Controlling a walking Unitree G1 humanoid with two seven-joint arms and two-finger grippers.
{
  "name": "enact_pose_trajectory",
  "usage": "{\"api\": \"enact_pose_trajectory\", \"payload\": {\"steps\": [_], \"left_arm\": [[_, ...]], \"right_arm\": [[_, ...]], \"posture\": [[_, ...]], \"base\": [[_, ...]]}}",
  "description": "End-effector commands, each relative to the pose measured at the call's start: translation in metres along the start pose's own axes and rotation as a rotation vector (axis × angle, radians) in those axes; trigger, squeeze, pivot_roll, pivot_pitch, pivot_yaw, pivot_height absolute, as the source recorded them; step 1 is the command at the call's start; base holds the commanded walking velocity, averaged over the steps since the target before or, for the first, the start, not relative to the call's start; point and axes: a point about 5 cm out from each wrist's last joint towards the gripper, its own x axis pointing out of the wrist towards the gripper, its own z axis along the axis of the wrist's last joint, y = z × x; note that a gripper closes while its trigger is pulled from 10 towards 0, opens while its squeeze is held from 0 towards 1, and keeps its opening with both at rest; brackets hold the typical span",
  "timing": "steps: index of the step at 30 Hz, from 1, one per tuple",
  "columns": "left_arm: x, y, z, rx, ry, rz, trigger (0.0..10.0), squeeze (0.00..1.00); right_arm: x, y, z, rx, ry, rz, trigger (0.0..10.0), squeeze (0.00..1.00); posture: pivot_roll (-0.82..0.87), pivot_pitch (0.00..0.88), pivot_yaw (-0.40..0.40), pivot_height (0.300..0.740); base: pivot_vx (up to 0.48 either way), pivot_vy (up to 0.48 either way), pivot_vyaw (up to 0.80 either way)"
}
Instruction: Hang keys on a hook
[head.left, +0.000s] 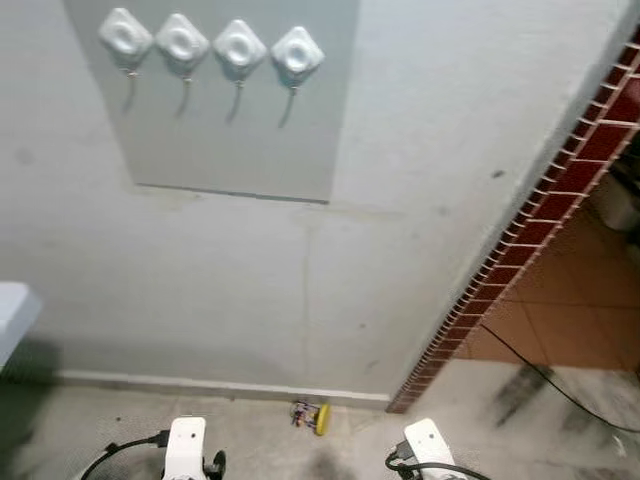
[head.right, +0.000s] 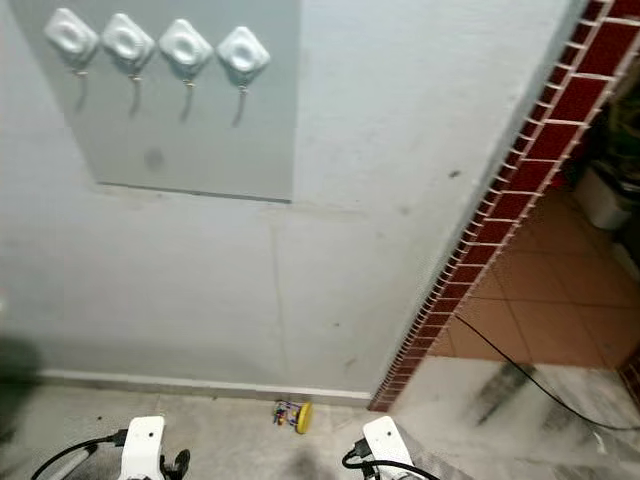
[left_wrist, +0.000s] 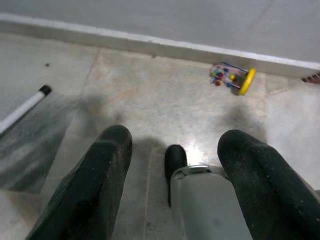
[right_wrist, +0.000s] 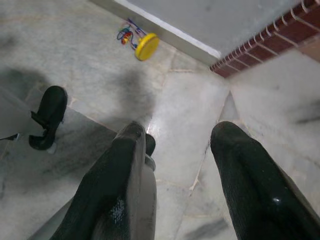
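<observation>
Still on the floor, the keys (head.left: 311, 416) lie by the wall — four hooks (head.left: 212, 45) bare, left gripper (left_wrist: 175, 185) and right gripper (right_wrist: 185, 175) both spread and empty

Pale grey plastered wall (head.left: 420, 180), white skirting (head.left: 220, 385) at base. Grey marbled stone floor (left_wrist: 150, 100). Red brick edging (head.left: 520, 240) on right, terracotta tile floor (head.left: 570, 320) beyond, black cable (head.left: 560, 385) across it.

Left gripper (left_wrist: 172, 190) hanging low, jaws apart, right gripper (right_wrist: 180, 180) likewise, jaws apart
</observation>
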Motion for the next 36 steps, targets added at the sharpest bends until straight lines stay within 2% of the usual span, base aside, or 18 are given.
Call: {"api": "enact_pose_trajectory", "payload": {"steps": [1, 7, 18, 22, 26, 34, 36], "left_arm": [[0.000, -0.002, -0.002, -0.004, 0.013, 0.004, 10.0, 0.00], [0.002, 0.002, 0.005, -0.055, 0.002, 0.008, 10.0, 0.00], [0.003, 0.007, 0.013, -0.014, -0.009, 0.019, 10.0, 0.00], [0.004, 0.001, 0.013, 0.027, -0.001, -0.016, 10.0, 0.00], [0.004, 0.002, 0.012, 0.012, 0.006, -0.013, 10.0, 0.00], [0.003, 0.002, 0.009, 0.006, 0.017, -0.028, 10.0, 0.00], [0.003, 0.001, 0.009, -0.038, 0.015, -0.034, 10.0, 0.00]], "right_arm": [[-0.001, -0.004, -0.001, -0.005, 0.000, -0.002, 10.0, 0.00], [-0.002, -0.011, -0.001, -0.018, 0.002, -0.015, 10.0, 0.00], [-0.002, -0.016, 0.003, -0.011, -0.009, -0.022, 10.0, 0.00], [0.000, -0.013, 0.009, 0.006, -0.028, -0.030, 10.0, 0.00], [0.000, -0.008, 0.005, 0.003, -0.024, -0.014, 10.0, 0.00], [-0.001, -0.011, 0.002, 0.011, -0.013, -0.022, 10.0, 0.00], [-0.001, -0.009, 0.001, -0.005, -0.012, -0.012, 10.0, 0.00]], "posture": [[-0.08, 0.000, -0.038, 0.740], [-0.09, 0.000, -0.050, 0.740], [-0.09, 0.000, -0.048, 0.740], [-0.11, 0.000, -0.020, 0.740], [-0.10, 0.000, -0.017, 0.740], [-0.10, 0.000, -0.015, 0.740], [-0.10, 0.000, -0.019, 0.740]], "base": [[0.000, 0.000, 0.80], [0.000, 0.000, 0.80], [0.000, 0.000, 0.80], [0.000, 0.000, 0.80], [0.000, 0.000, 0.80], [0.000, 0.000, 0.80], [0.000, 0.000, 0.80]]}}
